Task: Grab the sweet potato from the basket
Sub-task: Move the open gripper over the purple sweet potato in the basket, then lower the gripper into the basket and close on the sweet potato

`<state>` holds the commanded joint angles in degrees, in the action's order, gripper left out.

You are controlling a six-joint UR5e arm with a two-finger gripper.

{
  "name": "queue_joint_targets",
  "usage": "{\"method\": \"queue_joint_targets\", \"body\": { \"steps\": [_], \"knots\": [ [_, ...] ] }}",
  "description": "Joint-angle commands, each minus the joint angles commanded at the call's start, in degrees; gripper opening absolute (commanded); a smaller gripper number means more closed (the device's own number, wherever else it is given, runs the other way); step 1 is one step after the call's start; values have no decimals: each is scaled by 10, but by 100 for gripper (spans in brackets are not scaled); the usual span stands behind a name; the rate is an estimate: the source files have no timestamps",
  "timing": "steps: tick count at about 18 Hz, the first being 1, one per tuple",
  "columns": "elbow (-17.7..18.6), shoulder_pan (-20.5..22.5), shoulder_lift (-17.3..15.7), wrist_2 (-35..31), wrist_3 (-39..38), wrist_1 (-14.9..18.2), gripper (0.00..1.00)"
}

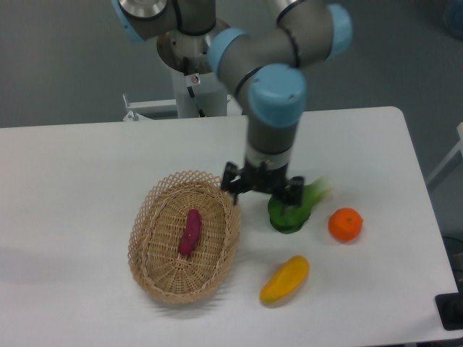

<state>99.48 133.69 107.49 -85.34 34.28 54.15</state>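
Gripper (262,196) fingers hang spread apart just right of centre in the frame, with nothing between them, one dark fingertip above the right rim of the basket (155,271) and the other over the leafy green vegetable (289,215). Above the fingers, the grey arm with light-blue joint caps (273,94) rises toward the top centre of the picture, where its pedestal base (194,69) stands behind the table's far edge. Left of centre, the oval wicker basket sits on the white table (87,166), its long axis running from upper right to lower left. Inside it, on the woven floor, lies the sweet potato (190,231), a slim magenta-purple tuber stretched along the basket's length and clear of the lacy rim on all sides. The gripper is to the upper right of the tuber and not touching it. Right of the green vegetable, a round orange (345,224) rests on the table, near it but apart. Below both, toward the lower centre-right of the frame, lies a yellow mango-shaped fruit (285,279), tilted, apart from the basket.
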Motion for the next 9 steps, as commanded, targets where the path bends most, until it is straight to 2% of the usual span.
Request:
{"method": "queue_joint_targets", "body": {
  "steps": [5,9],
  "knots": [
    [15,-36,25,-8,-12,-20,100],
    [42,-67,46,-42,-14,-75,100]
  ]
}}
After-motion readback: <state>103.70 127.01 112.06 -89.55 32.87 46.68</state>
